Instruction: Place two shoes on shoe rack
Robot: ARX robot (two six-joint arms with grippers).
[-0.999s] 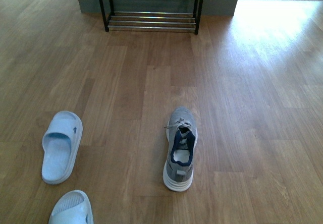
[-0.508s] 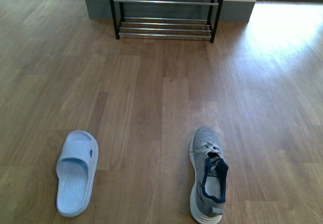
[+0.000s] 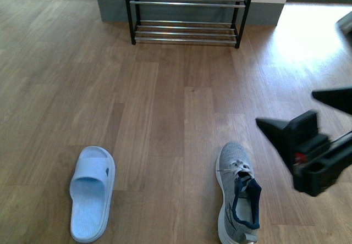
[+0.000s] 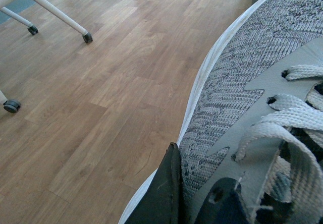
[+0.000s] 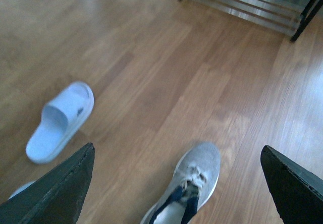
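Right jaws spread, left jaws pinching sneaker (image 4: 252, 57); floor sneaker (image 3: 234, 170) points toward rack (image 3: 187, 4).

Sneaker (image 3: 235, 195) heel beyond bottom edge

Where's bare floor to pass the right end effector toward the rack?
Widest: bare floor between shoe rack and the two shoes. Also the strip between blue slide and grey sneaker. Crowded just right of the sneaker, where the open right end effector hangs.
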